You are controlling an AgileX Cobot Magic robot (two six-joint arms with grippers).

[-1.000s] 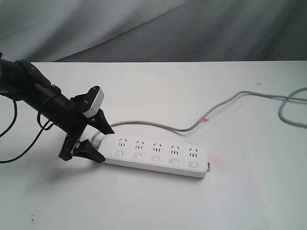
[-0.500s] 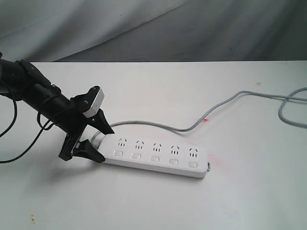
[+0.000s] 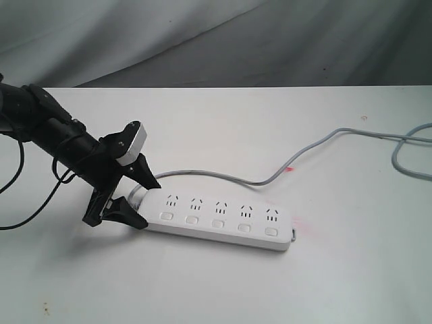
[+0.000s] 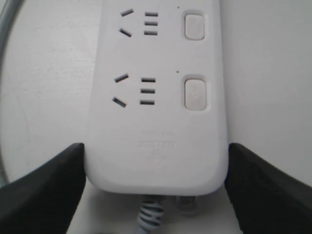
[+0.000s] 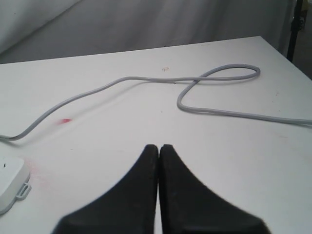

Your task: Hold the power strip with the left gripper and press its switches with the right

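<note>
The white power strip (image 3: 219, 219) lies flat on the white table (image 3: 223, 290), its five sockets and row of switches (image 3: 218, 223) facing up. My left gripper (image 3: 150, 204) straddles its cord end, one black finger on each long side. In the left wrist view the fingers (image 4: 63, 180) press against both edges of the strip (image 4: 156, 122), with two switches (image 4: 195, 92) ahead. My right gripper (image 5: 159, 147) is shut on nothing, above bare table, and does not show in the exterior view. Only a corner of the strip (image 5: 9, 187) shows in the right wrist view.
The thin grey cord (image 3: 304, 152) runs from the strip's left end across the table to the right and loops near the right edge (image 5: 219, 73). A small red mark (image 3: 291, 169) sits by the cord. A grey cloth backdrop (image 3: 270, 40) hangs behind.
</note>
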